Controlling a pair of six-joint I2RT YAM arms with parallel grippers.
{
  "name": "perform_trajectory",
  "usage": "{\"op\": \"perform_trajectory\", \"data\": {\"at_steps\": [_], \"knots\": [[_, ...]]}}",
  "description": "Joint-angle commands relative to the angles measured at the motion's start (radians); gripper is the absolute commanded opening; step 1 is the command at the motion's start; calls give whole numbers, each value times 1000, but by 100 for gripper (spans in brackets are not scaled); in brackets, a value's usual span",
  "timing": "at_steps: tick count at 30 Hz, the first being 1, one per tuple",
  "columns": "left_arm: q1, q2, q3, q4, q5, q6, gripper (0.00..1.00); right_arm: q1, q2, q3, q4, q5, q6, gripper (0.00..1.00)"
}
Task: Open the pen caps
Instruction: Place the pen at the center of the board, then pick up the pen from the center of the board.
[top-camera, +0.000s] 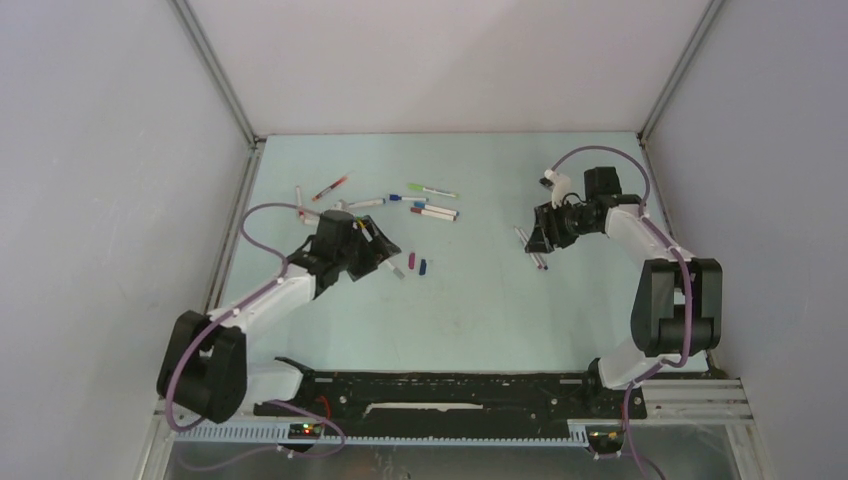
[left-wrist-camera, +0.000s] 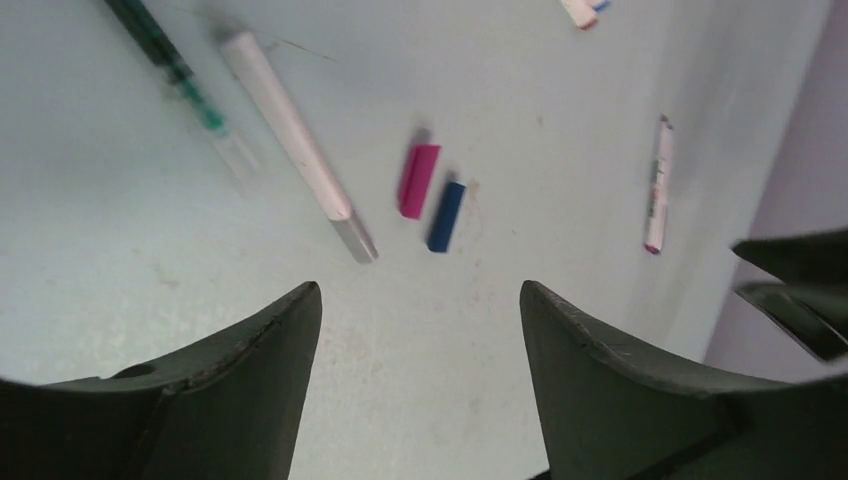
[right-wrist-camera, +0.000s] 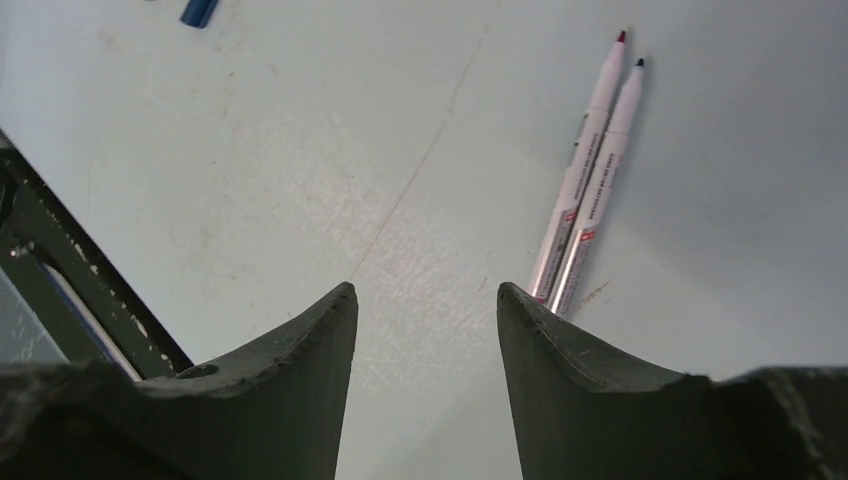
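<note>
Two loose pen caps, a magenta cap (left-wrist-camera: 418, 180) and a blue cap (left-wrist-camera: 446, 215), lie side by side on the pale table, just ahead of my left gripper (left-wrist-camera: 420, 290). That gripper is open with nothing between its fingers. A white pen (left-wrist-camera: 290, 125) and a green-tipped pen (left-wrist-camera: 175, 70) lie to the caps' left. My right gripper (right-wrist-camera: 425, 290) is open over bare table. Two uncapped pens (right-wrist-camera: 590, 170) lie together beside its right finger, which hides their near ends. In the top view the caps (top-camera: 417, 264) sit right of the left gripper (top-camera: 385, 250), and the right gripper (top-camera: 535, 242) hangs over its two pens.
Several more pens (top-camera: 400, 200) are scattered behind the left gripper toward the back of the table. The two uncapped pens lie off to the right in the left wrist view. Grey walls close in the left, right and back sides.
</note>
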Motion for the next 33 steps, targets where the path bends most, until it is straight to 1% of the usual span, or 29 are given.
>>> {"op": "perform_trajectory", "data": {"at_steps": [1, 2, 5, 10, 18, 26, 28, 33], "knots": [[-12, 100, 162, -210, -157, -1, 74, -5, -59, 42, -52, -81, -75, 57], [-15, 132, 197, -249, -174, 0, 71, -4, -62, 42, -54, -84, -77, 57], [-35, 215, 284, -343, -228, -3, 70, -4, -63, 41, -58, -88, -80, 57], [-58, 351, 404, -453, -273, -8, 64, -4, -65, 41, -62, -97, -84, 57], [-77, 466, 501, -485, -275, 6, 59, -4, -69, 42, -67, -106, -87, 57], [-81, 523, 536, -510, -271, 32, 54, -4, -71, 41, -70, -114, -89, 56], [-83, 542, 545, -516, -271, 40, 53, -31, -71, 43, -70, -117, -89, 56], [-90, 570, 565, -528, -280, 52, 50, -33, -73, 41, -72, -122, -89, 56]]}}
